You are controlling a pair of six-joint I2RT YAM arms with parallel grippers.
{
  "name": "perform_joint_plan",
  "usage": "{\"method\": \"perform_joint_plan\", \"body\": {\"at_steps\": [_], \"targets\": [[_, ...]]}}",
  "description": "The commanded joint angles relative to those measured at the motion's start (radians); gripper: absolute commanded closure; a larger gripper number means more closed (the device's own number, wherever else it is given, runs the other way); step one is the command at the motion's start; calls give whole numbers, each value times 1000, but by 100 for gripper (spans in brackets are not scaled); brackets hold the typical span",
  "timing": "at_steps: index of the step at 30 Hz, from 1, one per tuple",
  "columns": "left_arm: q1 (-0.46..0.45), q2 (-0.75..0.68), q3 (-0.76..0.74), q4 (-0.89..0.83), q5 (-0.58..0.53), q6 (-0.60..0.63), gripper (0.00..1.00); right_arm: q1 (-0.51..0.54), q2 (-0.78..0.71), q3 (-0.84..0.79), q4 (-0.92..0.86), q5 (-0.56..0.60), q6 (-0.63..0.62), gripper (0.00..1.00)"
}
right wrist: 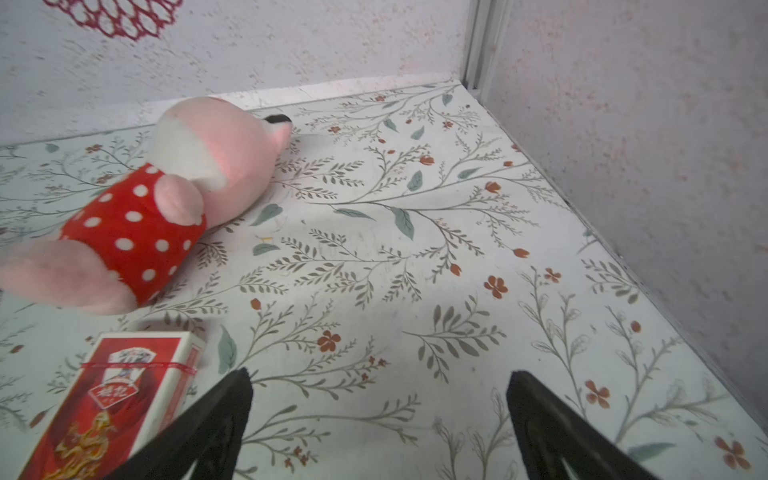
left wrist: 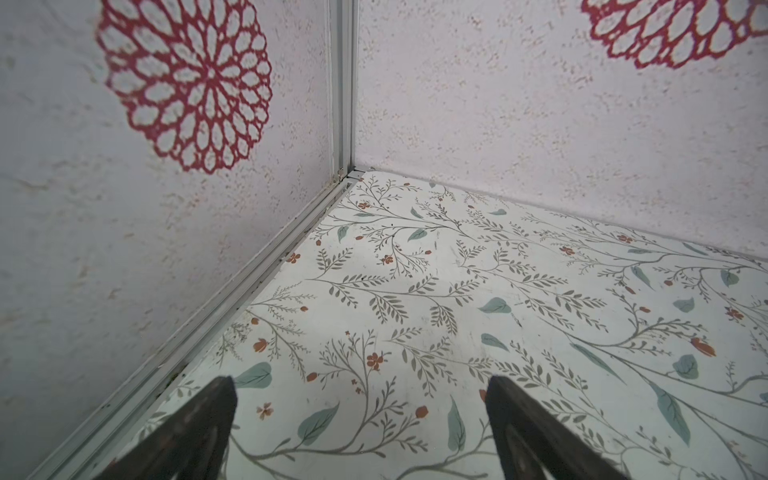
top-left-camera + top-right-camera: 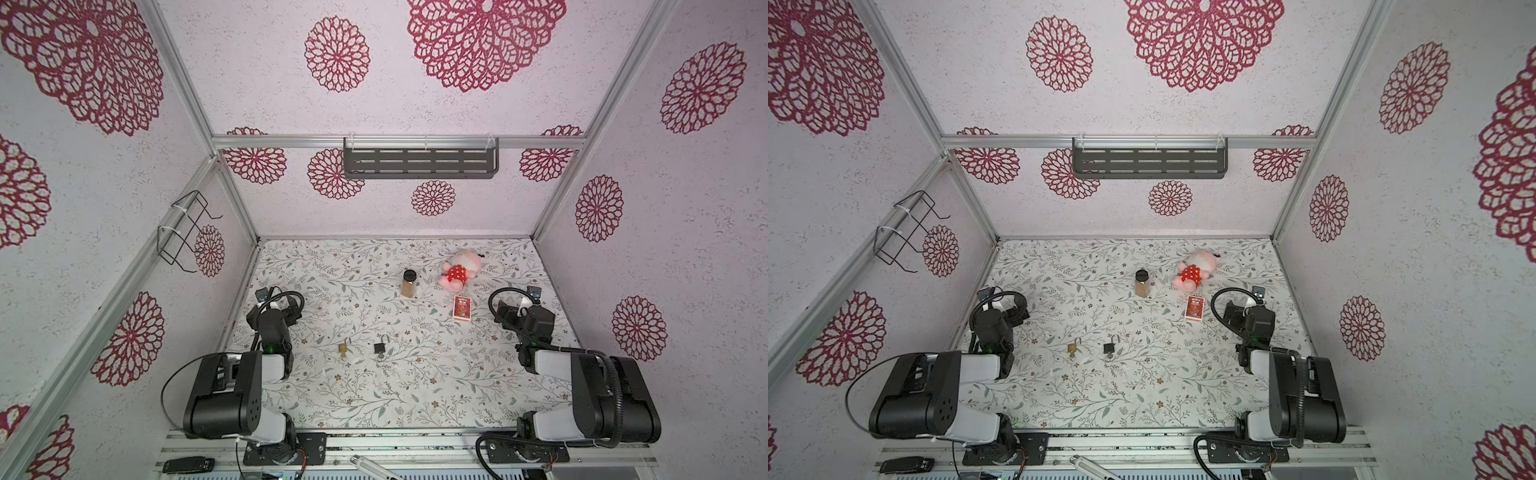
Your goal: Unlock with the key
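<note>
pose — folded back, both sides | left claw (image 2: 359,386) spread, empty | right claw (image 1: 378,382) spread, near card box (image 1: 112,399)

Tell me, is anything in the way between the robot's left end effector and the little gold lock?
Nothing visible is. Only bare table lies between the open left end effector and the gold padlock. The black padlock sits on its other side, and the jar stands farther back.
</note>
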Motion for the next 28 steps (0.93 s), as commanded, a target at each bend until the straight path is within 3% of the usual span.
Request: {"method": "perform_joint_plan", "body": {"at_steps": [1, 3, 6, 12, 28], "targets": [[17, 1, 5, 90, 68, 16, 3, -4, 24, -64, 267, -133, -30, 1], [21, 4, 53, 16, 32, -6, 3, 1, 83, -117, 422, -99, -21, 1], [12, 5, 111, -106, 7, -14, 2, 21, 109, -99, 398, -75, -47, 1], [-5, 23, 101, -48, -24, 10, 3, 63, 115, -87, 372, 21, -62, 1], [-3, 19, 107, -67, -12, 13, 3, 64, 114, -91, 383, 21, -59, 1]]}}
